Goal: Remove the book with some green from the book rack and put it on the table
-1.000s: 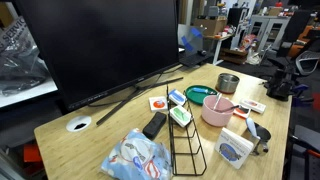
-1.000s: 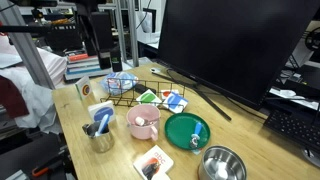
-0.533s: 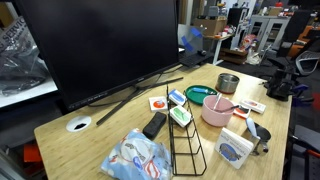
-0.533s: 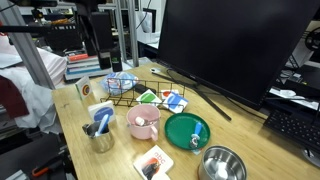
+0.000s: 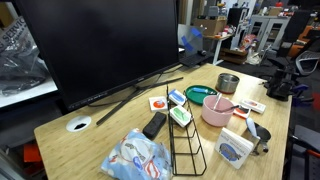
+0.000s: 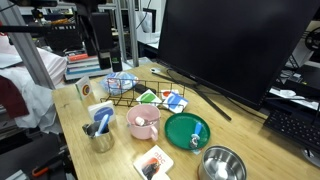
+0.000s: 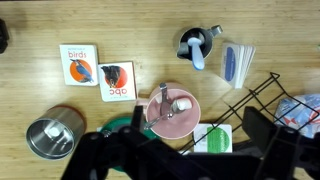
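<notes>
**Wrist view, looking straight down from well above the light wood-grain table (image 7: 40, 120).** The gripper (image 7: 182, 160) hangs with its jaws spread wide and nothing between them. Its 2 dark fingers (image 7: 270, 140) frame the bottom edge of the view.

The small thin green-and-white book (image 7: 213, 140) lies just beside the round pink bowl (image 7: 150, 112), on the side facing the long black wire book rack (image 7: 262, 98). It falls between the 2 fingers, but not directly beneath the gripper, and slightly toward the rack-side finger.

In both exterior views the book (image 5: 180, 115) (image 6: 148, 97) sits in the end of the rack (image 5: 186, 148) nearest the pink bowl (image 5: 212, 116), and the rack's long axis runs away from the bowl. Much of the cover shows from above, so the book probably leans rather than stands upright.

The coming move therefore looks like a descent with a good deal of sideways travel. The jaws would need to straddle the book's thin edge, clear of the bowl's rim and the wire dividers. How that edge lies against the jaw line cannot be read here.
</notes>
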Tool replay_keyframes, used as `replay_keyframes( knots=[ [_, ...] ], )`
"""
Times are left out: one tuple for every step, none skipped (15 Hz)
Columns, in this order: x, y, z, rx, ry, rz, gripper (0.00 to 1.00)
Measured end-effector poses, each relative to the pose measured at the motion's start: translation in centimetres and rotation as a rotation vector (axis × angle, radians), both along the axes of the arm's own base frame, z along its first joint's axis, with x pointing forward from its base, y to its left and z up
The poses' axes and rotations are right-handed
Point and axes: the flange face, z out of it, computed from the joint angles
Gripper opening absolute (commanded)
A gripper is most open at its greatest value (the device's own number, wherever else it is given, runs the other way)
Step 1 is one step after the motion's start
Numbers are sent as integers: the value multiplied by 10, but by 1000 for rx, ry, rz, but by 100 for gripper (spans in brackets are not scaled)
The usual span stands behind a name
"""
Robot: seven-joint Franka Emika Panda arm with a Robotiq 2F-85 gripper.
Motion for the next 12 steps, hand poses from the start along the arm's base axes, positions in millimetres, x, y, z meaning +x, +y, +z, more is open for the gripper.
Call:
replay_keyframes(
  knots=[
    [1,1,-2,-1,5,3,100],
    [3,3,-5,-2,12,8,100],
    [6,6,-10,-4,18,14,100],
    [11,8,-15,-8,17,19,100],
    [17,11,-22,-11,11,23,100],
    [25,14,-29,-13,0,22,100],
    [34,16,-38,-16,-15,15,100],
    [43,18,-46,-16,-31,2,100],
    [51,19,-56,-16,-42,-17,100],
    [59,20,-67,-17,-47,-39,100],
    [66,20,-77,-21,-48,-66,100],
    [73,19,-88,-30,-51,-94,100]
  ],
)
